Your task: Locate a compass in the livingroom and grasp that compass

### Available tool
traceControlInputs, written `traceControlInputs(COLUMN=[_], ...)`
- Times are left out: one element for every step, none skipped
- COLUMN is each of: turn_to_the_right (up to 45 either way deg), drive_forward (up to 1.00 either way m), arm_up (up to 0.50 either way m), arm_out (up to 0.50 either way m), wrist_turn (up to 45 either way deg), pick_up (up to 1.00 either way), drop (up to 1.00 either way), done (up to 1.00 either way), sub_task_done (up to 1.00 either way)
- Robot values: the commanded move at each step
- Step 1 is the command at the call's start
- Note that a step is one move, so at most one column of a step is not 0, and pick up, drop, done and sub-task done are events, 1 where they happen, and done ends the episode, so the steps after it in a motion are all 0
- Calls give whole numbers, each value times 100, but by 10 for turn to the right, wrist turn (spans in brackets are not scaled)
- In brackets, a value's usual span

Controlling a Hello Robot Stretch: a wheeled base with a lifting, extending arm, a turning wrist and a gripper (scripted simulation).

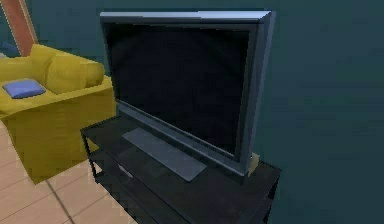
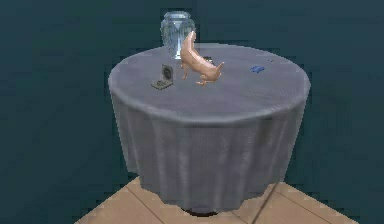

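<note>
On the round counter [image 2: 200, 140], a jar [image 2: 178, 28], an orange statue [image 2: 203, 62] and a small dark thing [image 2: 163, 78] are sitting; I cannot tell about the fingers.

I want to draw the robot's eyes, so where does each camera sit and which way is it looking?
Forward view: on the robot, looking ahead and slightly down at a television on a dark stand, yellow sofa at left; none of the robot's body in frame.
Arm side view: on the robot's body, looking out sideways at a round clothed table with a glass jar and orange figurine; also none of its body.
Shared: dark teal wall behind, tan floor below.
</note>
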Motion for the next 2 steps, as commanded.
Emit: traceControlInputs(turn_to_the_right=[0,0], drive_forward=[0,0], arm_up=[50,38], arm_out=[0,0], wrist_turn=[0,0], pick_up=[0,0], drop=[0,0], done=[0,0], sub_task_done=[0,0])
